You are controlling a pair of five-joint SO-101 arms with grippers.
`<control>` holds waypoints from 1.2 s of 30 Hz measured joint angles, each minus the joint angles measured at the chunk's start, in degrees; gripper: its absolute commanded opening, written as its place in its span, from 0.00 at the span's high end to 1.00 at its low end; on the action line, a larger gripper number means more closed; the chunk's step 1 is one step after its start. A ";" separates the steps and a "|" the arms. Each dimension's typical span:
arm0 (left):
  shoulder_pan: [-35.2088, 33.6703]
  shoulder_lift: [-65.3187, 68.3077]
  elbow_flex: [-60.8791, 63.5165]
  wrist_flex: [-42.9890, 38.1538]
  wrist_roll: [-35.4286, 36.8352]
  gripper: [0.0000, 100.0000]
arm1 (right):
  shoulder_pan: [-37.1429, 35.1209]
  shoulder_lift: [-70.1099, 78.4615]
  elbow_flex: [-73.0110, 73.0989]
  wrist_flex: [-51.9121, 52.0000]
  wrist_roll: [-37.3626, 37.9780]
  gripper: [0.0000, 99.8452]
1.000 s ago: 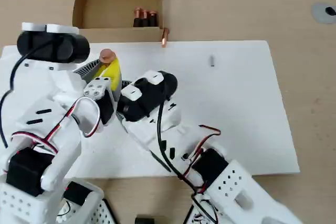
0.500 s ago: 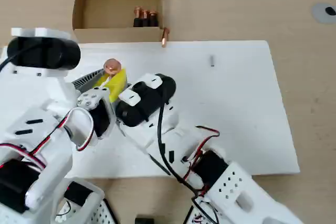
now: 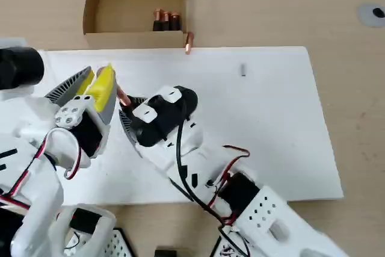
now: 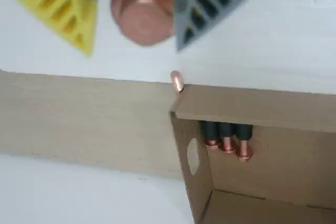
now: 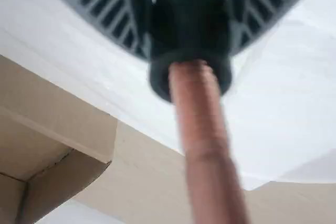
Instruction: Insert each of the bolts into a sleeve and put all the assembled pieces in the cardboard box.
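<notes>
My right gripper (image 3: 129, 117) is shut on a black sleeve (image 5: 190, 19) over the white mat. A copper bolt (image 3: 123, 97) slants from the sleeve's mouth up toward my left gripper (image 3: 96, 80). In the right wrist view the bolt's shaft (image 5: 202, 129) sticks out of the sleeve. In the left wrist view the bolt's head (image 4: 143, 14) sits between the yellow finger (image 4: 58, 3) and the grey finger (image 4: 215, 3) of my left gripper (image 4: 134, 24), which is open, with a gap on the yellow side. The cardboard box (image 3: 91, 10) at the back holds three assembled pieces (image 3: 165, 21).
A loose bolt (image 3: 189, 41) leans at the box's front right corner, also seen from the left wrist (image 4: 177, 81). A small grey pin (image 3: 243, 69) lies on the white mat (image 3: 271, 136). The mat's right half is free. Bare wooden table surrounds the mat.
My left arm swung left and tipped the bolt from upright to slanting, its tip now in the sleeve. The right gripper with the sleeve shifted slightly left.
</notes>
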 measured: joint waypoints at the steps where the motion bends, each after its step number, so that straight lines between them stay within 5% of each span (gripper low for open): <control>1: 0.00 0.00 0.00 0.09 0.00 0.88 | 0.00 0.00 0.00 0.00 0.00 0.99; 14: 0.00 0.00 0.00 0.09 0.09 0.89 | -0.18 0.00 0.00 0.00 0.00 0.99; 18: 2.11 0.00 0.00 0.09 0.09 1.00 | -0.18 0.00 0.00 0.00 0.00 0.99; 24: 7.82 0.00 0.00 0.09 -0.53 1.00 | -0.18 0.00 0.00 0.00 -0.09 0.99; 36: 8.00 0.18 0.79 0.09 -0.70 1.00 | -0.18 0.00 0.35 0.00 0.00 0.99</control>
